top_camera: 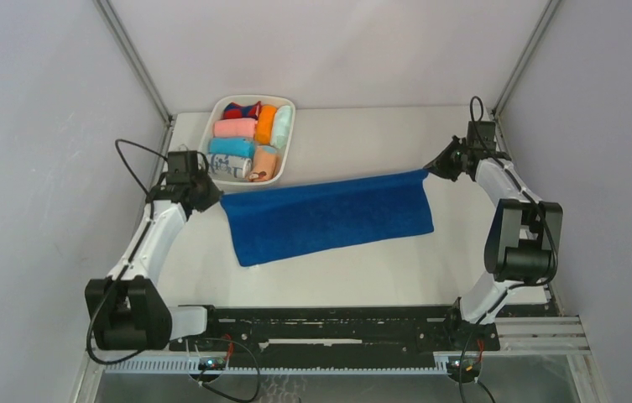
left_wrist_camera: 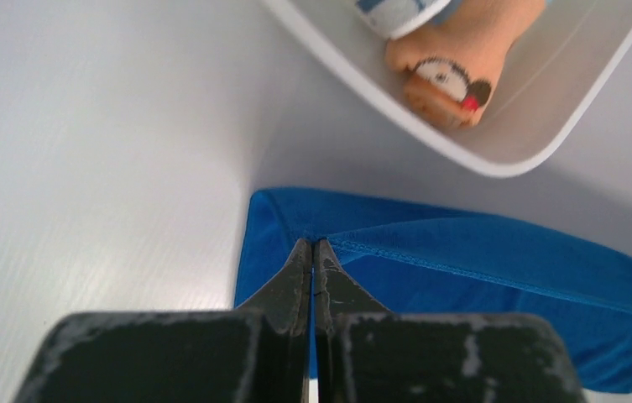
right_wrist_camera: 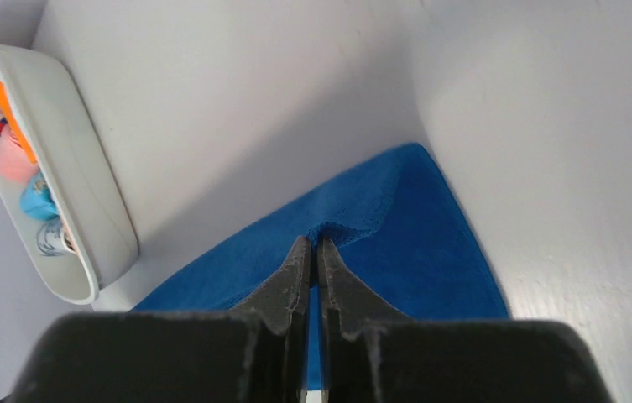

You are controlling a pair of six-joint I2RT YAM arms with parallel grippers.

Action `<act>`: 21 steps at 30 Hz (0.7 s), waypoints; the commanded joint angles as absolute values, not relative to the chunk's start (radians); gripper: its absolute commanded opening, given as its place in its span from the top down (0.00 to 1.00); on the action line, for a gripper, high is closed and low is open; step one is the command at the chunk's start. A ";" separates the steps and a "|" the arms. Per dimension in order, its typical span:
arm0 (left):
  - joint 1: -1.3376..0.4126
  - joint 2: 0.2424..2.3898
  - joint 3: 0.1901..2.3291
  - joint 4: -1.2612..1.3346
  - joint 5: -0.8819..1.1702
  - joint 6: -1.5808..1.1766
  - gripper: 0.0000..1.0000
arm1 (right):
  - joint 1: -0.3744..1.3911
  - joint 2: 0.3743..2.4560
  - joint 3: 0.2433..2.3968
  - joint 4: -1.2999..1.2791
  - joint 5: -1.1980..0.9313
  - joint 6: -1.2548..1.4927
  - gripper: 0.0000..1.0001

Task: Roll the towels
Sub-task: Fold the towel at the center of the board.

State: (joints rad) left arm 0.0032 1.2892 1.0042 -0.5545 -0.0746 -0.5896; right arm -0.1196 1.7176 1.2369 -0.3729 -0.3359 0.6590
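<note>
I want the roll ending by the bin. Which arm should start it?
Likely right: its jaws pinch the blue towel at the corner farthest from the bin; the left's pinch the corner beside it.

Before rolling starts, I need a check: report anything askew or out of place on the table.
The long royal-blue terry towel lies slanted across the white table, left end closer to the near edge. Nothing looks spilled or damaged.
</note>
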 commanded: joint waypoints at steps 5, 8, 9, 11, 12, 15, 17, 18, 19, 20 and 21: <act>0.006 1.110 0.788 -0.592 0.015 -0.649 1.00 | -0.150 1.595 1.113 -0.394 -0.319 0.592 1.00; 0.005 1.069 0.728 -0.593 0.022 -0.663 1.00 | -0.147 1.562 1.060 -0.384 -0.326 0.585 1.00; 0.004 1.056 0.708 -0.591 0.027 -0.665 1.00 | -0.147 1.550 1.041 -0.382 -0.327 0.583 1.00; 0.000 1.038 0.675 -0.588 0.033 -0.667 1.00 | -0.149 1.530 1.005 -0.378 -0.325 0.582 1.00; 0.001 1.031 0.660 -0.588 0.034 -0.667 1.00 | -0.152 1.522 0.987 -0.373 -0.326 0.579 1.00; 0.000 1.017 0.635 -0.584 0.034 -0.696 1.00 | -0.152 1.505 0.945 -0.356 -0.330 0.574 1.00; 0.000 1.015 0.623 -0.580 0.035 -0.700 1.00 | -0.155 1.509 0.931 -0.351 -0.331 0.565 1.00; 0.000 1.016 0.617 -0.580 0.038 -0.703 1.00 | -0.157 1.513 0.926 -0.354 -0.327 0.561 1.00; 0.000 1.018 0.611 -0.578 0.038 -0.705 1.00 | -0.161 1.519 0.922 -0.354 -0.324 0.560 1.00; -0.001 1.021 0.601 -0.575 0.037 -0.707 1.00 | -0.164 1.523 0.915 -0.352 -0.320 0.562 1.00; -0.001 1.024 0.591 -0.573 0.038 -0.711 1.00 | -0.167 1.525 0.907 -0.346 -0.312 0.566 1.00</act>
